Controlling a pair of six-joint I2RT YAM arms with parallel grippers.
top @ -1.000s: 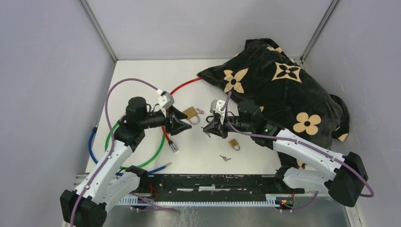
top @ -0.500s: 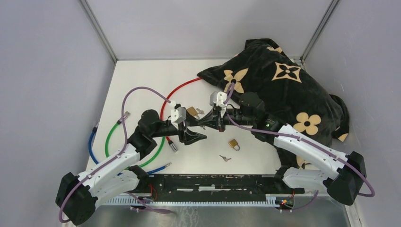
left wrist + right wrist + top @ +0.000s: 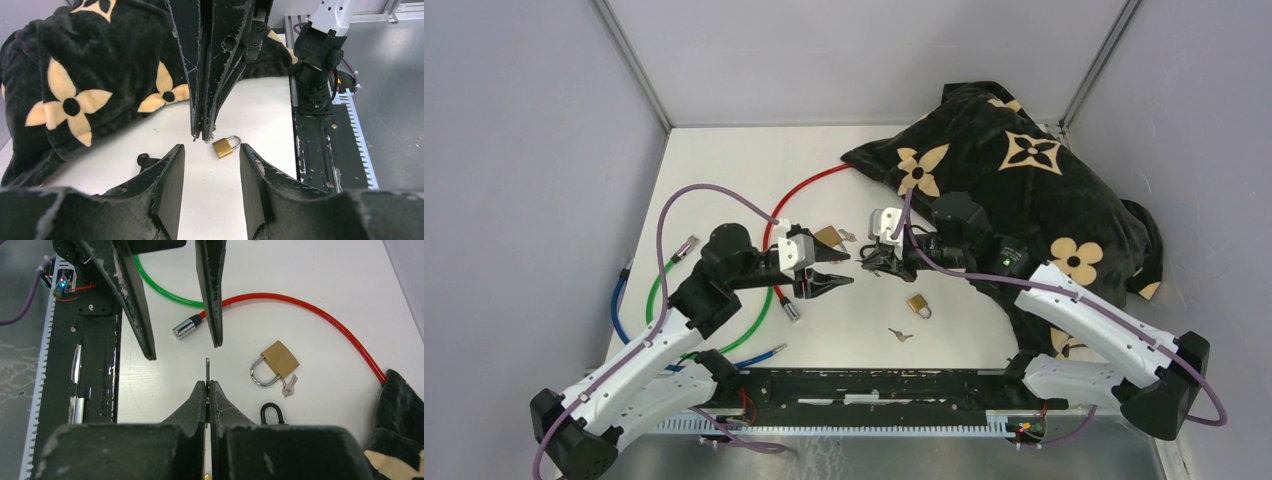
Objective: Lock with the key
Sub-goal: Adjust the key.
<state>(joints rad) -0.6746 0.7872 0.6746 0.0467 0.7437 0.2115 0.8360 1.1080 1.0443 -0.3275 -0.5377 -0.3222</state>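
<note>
The right end effector (image 3: 207, 386), clamped on the key (image 3: 207, 367), points it toward the parted jaws of the left end effector (image 3: 836, 270), seemingly for a handover; the small padlock (image 3: 917, 304) lies loose on the worktop (image 3: 724, 160).

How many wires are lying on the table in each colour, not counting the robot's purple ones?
Red wire: 1
Green wire: 1
Blue wire: 1, partly hidden under the left arm
Total: 3
</note>
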